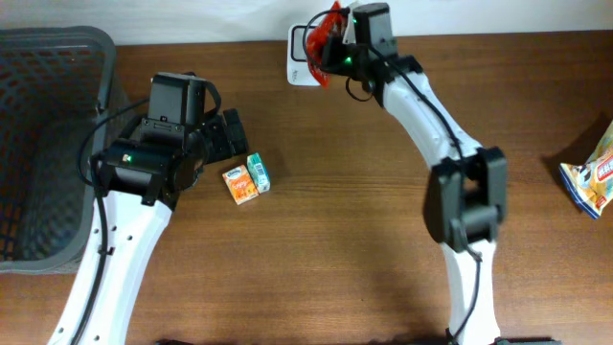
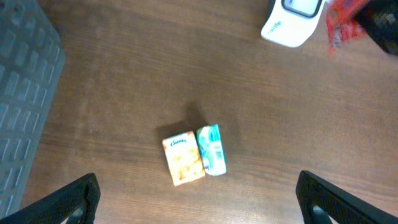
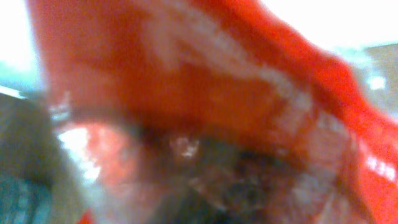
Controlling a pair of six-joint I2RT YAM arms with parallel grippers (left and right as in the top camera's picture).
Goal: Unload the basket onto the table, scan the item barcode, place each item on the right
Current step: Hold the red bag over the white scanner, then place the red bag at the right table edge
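A red crinkly packet (image 1: 331, 31) hangs over the white scanner (image 1: 299, 59) at the table's far edge, with my right gripper (image 1: 329, 48) shut on it. In the right wrist view the packet (image 3: 186, 93) fills the frame as a blur and hides the fingers. My left gripper (image 1: 230, 136) stands wide open over the left middle of the table, with nothing between its fingers (image 2: 74, 199). Just ahead of it lie a small orange box (image 2: 183, 160) and a teal box (image 2: 211, 150), side by side. The scanner (image 2: 289, 25) and the packet (image 2: 341, 22) show at the top right of the left wrist view.
A grey mesh basket (image 1: 48, 144) fills the left end of the table and shows as a wall (image 2: 25, 93) in the left wrist view. A yellow and blue snack bag (image 1: 594, 177) lies at the right edge.
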